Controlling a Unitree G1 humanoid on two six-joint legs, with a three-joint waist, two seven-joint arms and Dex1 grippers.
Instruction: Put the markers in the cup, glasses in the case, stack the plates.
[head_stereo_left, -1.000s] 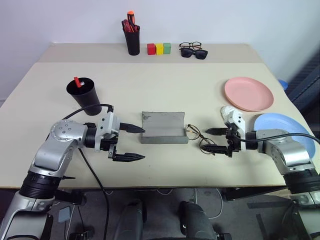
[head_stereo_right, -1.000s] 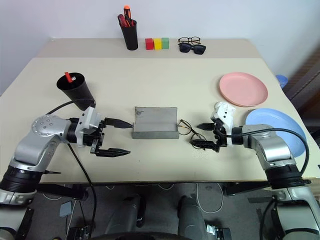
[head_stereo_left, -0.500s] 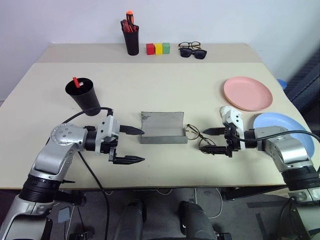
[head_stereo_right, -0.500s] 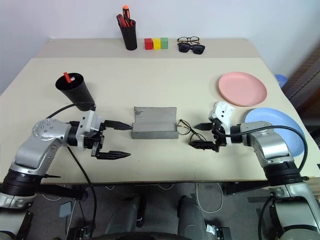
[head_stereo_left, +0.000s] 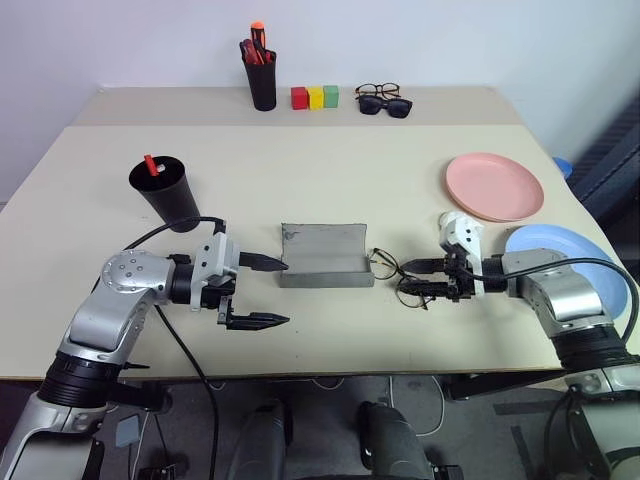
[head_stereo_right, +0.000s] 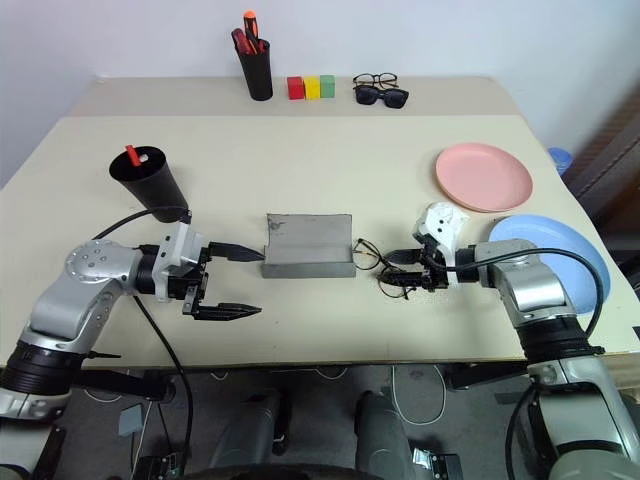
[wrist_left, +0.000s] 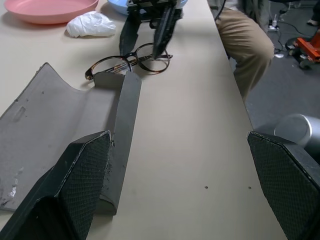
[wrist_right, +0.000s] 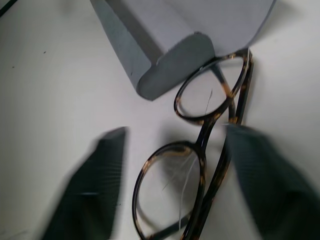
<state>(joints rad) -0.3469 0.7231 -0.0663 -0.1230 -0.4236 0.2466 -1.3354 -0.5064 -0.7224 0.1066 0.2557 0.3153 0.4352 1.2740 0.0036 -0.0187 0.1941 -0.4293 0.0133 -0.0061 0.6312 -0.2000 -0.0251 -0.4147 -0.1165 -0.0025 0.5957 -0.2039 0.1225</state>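
Glasses lie on the table just past the right end of the open grey case, and the right gripper is right on them, its two black fingers either side of the nearer lens with the gap narrowed around the frame. Whether the fingers actually pinch the frame, I cannot tell; the right wrist view shows both lenses and a folded temple between them, with the case's end cap touching the far lens. Just behind that hand sits a crumpled white wad; beyond it the pink plate, and beside the forearm the blue plate, the two apart, not stacked. Over on the other side, the left gripper hangs at the case's left end, jaws spread wide, gripping nothing. Behind that hand stands the black cup with a red-capped marker poking out.
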